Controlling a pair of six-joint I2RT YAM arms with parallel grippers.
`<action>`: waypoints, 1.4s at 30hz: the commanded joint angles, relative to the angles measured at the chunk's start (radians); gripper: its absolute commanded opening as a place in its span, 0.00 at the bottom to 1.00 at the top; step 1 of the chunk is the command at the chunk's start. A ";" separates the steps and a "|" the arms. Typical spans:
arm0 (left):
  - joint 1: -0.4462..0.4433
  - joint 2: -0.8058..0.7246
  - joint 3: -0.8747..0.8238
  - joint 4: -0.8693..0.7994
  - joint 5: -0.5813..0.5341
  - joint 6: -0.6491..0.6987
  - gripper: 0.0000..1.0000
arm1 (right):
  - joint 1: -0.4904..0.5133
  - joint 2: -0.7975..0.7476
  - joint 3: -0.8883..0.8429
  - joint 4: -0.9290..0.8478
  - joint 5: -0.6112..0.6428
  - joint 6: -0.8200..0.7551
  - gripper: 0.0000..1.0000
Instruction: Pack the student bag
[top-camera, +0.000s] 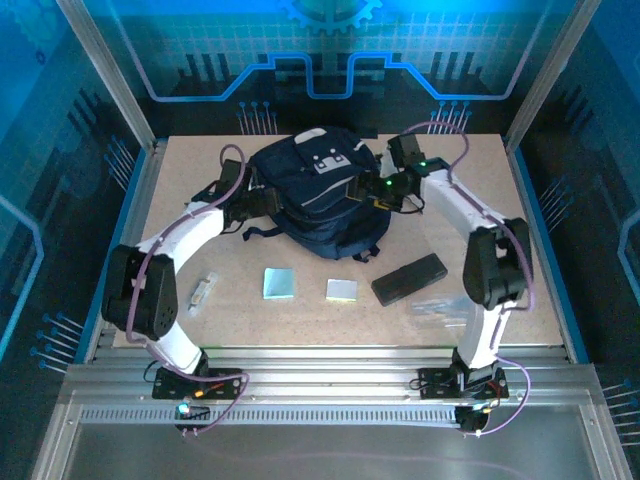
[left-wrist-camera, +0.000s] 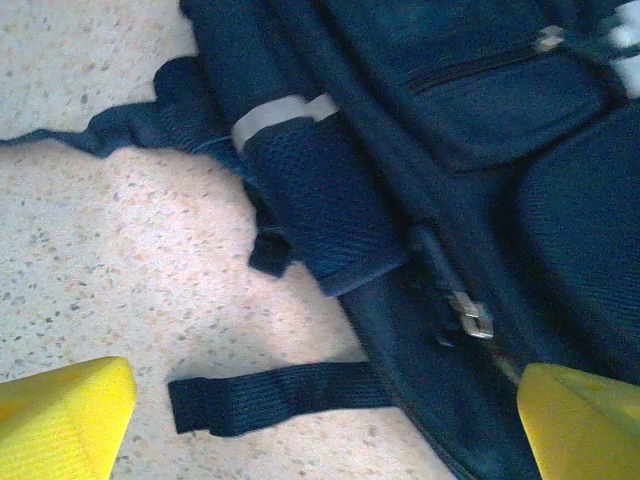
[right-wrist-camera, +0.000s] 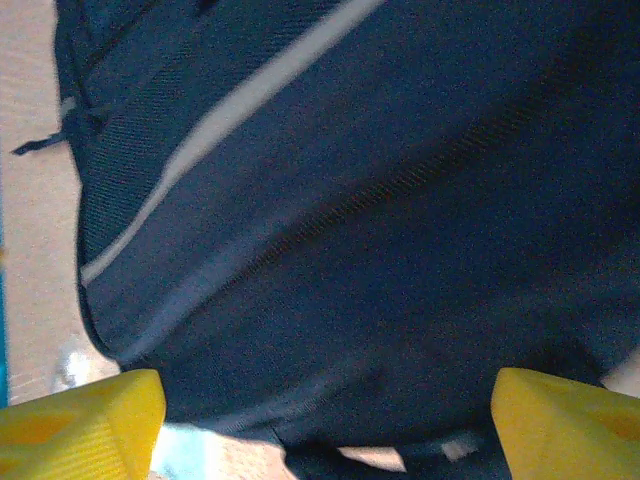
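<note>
Left gripper (left-wrist-camera: 320, 425) agape beside student bag (left-wrist-camera: 430, 150)

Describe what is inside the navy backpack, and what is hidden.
Nothing of the inside shows. The navy backpack lies on the table, its fabric covering the interior; the front pocket zip looks closed. Whether anything is packed cannot be told.

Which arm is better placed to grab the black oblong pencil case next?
Right. The black oblong pencil case lies on that arm's side, close to its elbow, and the right gripper is open.
</note>
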 joint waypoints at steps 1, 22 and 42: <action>-0.045 -0.055 -0.007 0.005 0.064 -0.031 0.99 | -0.021 -0.135 -0.092 -0.178 0.204 -0.005 0.98; -0.192 -0.100 -0.101 0.146 0.058 -0.027 0.99 | 0.051 -0.352 -0.657 -0.015 0.258 0.533 1.00; -0.192 -0.123 -0.103 0.134 0.057 -0.030 0.99 | 0.120 -0.199 -0.655 0.016 0.421 0.656 0.85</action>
